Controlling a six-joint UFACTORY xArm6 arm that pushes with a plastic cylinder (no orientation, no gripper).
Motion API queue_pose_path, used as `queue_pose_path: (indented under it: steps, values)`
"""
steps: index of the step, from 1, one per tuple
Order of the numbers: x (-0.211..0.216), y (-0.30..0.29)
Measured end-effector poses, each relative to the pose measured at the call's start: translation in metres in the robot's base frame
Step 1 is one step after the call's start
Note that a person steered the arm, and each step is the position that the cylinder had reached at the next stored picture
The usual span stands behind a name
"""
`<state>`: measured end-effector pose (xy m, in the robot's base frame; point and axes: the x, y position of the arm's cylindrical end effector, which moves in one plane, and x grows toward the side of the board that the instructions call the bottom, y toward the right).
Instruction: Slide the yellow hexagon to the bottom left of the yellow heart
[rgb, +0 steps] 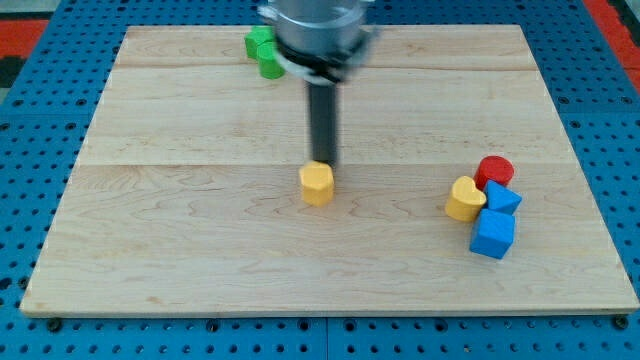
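While our tip (323, 163) touches the yellow hexagon's (316, 184) far side, gripping nothing (no claw), the yellow heart (464, 198) sits well right, so we've barely started.

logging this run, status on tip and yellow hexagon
My tip at yellow hexagon's top edge. Yellow heart far to view's right. Path between clear.

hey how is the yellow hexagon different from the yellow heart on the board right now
The yellow hexagon block sits alone near the middle of the wooden board, while the yellow heart block is packed into a cluster at the view's right, against a red round block and two blue blocks. My tip is at the hexagon's upper edge; the heart is far from it. The hexagon is flat-sided, the heart lobed. Both share the same yellow and similar size.
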<state>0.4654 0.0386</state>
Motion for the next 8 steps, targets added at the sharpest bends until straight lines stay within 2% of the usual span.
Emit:
queue_pose_path:
  steps: [2, 3, 4, 5, 6, 7, 8]
  values:
    - [-0.036, -0.059]
    - [0.012, -0.085]
    - [0.036, -0.014]
    - [0.059, -0.039]
    - [0.080, -0.002]
    - [0.079, 0.052]
    - [0.090, -0.034]
